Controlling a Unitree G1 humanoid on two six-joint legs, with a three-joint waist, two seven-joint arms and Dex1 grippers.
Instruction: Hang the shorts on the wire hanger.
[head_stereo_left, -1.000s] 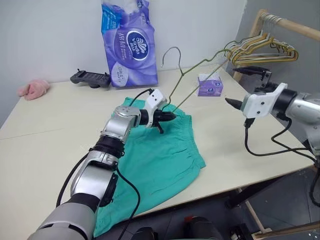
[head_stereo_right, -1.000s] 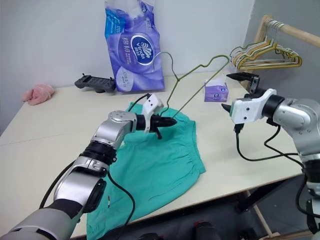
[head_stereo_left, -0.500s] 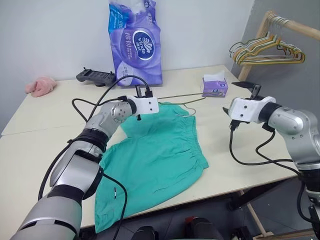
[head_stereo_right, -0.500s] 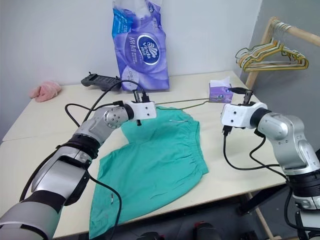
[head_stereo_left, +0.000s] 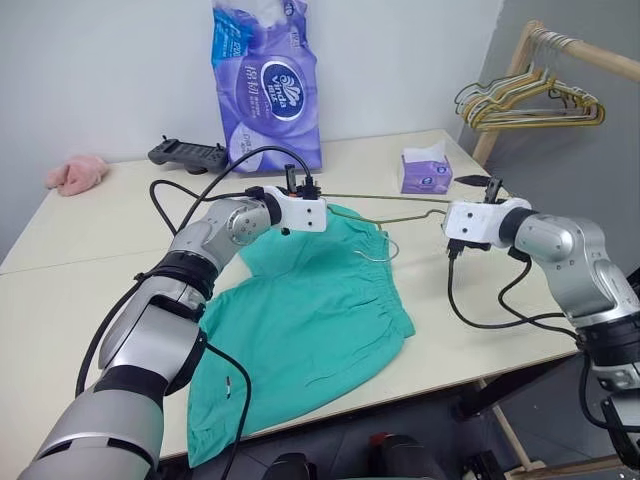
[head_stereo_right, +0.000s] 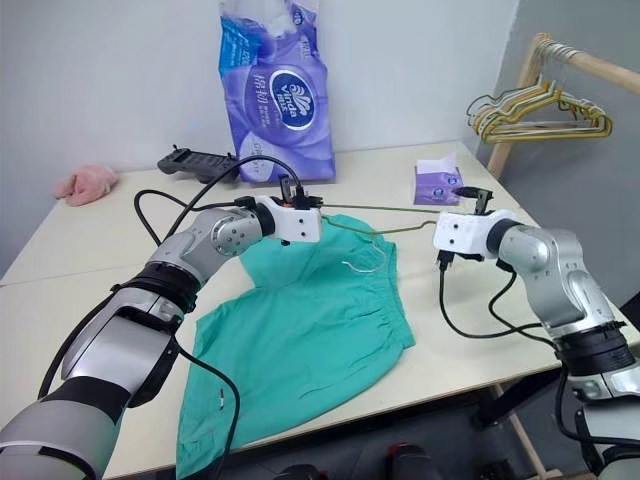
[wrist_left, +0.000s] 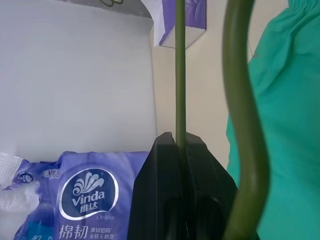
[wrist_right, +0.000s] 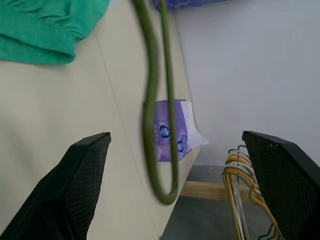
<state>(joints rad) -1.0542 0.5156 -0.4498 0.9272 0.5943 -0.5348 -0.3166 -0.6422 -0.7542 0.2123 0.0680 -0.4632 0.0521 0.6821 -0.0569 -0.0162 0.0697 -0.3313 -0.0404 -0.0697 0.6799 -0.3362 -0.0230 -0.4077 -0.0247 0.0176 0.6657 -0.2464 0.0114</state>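
The teal shorts (head_stereo_left: 310, 310) lie spread flat on the cream table (head_stereo_left: 80, 290). My left gripper (wrist_left: 180, 139) is shut on one straight side of the thin olive wire hanger (head_stereo_left: 385, 197). The hanger is held roughly level just above the shorts' waistband, and its small hook (head_stereo_left: 378, 252) dangles down over the cloth. My right gripper (wrist_right: 175, 135) is open at the hanger's far end. The hanger's rounded corner (wrist_right: 161, 190) sits between the two spread fingers (wrist_right: 75, 190), touching neither.
A tall purple tissue pack (head_stereo_left: 268, 85) and a black controller (head_stereo_left: 185, 155) stand at the back of the table. A small purple tissue box (head_stereo_left: 424, 172) is near the right gripper. A pink cloth (head_stereo_left: 72, 174) lies far left. A wooden rack with several hangers (head_stereo_left: 525, 100) stands at right.
The left gripper has swung the hanger from upright down to level over the shorts. The right gripper has come in and down to the hanger's far corner.
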